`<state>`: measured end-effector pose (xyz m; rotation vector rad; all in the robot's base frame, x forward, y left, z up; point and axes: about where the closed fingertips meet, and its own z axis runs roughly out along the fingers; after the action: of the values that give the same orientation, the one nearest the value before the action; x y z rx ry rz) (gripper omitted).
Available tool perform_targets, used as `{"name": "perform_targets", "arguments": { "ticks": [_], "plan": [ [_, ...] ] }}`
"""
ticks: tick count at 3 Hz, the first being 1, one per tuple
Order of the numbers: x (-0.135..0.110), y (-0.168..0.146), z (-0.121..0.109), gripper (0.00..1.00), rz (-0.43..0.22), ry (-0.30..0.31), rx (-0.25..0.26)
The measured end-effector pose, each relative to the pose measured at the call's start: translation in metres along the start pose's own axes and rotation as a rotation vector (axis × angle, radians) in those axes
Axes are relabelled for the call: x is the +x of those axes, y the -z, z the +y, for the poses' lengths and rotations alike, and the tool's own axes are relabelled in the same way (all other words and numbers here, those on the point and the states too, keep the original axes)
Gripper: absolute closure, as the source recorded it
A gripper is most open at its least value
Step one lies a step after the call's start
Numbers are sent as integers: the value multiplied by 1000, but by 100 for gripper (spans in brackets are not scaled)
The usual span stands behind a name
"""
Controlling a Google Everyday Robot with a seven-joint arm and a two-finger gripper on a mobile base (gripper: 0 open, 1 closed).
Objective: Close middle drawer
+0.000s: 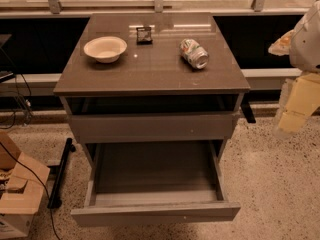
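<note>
The middle drawer (155,171) is pulled far out of the grey-brown cabinet toward me. Its plain handleless front (155,214) is at the bottom of the view, with pale side walls and a dark, empty floor. Above it, the similar drawer front (150,127) nearest the glossy tabletop (150,69) stands slightly out. My arm comes in at the right edge, white at the top. The pale yellowish gripper (298,105) hangs to the right of the cabinet, higher than the tabletop and apart from both drawers.
On the tabletop are a white bowl (105,48), a small dark object (144,34) and a can lying on its side (194,53). A cardboard box (17,194), cables and a black bar (60,171) are on the floor at the left. A low window ledge runs behind.
</note>
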<state>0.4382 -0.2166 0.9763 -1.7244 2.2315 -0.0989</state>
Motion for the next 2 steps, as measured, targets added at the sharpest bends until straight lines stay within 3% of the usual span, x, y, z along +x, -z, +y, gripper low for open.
{"name": "perform_targets", "arguments": {
  "ticks": [1, 2],
  "plan": [
    [0, 0, 0, 0, 0, 0, 0],
    [-1, 1, 0, 10, -3, 2, 7]
  ]
}}
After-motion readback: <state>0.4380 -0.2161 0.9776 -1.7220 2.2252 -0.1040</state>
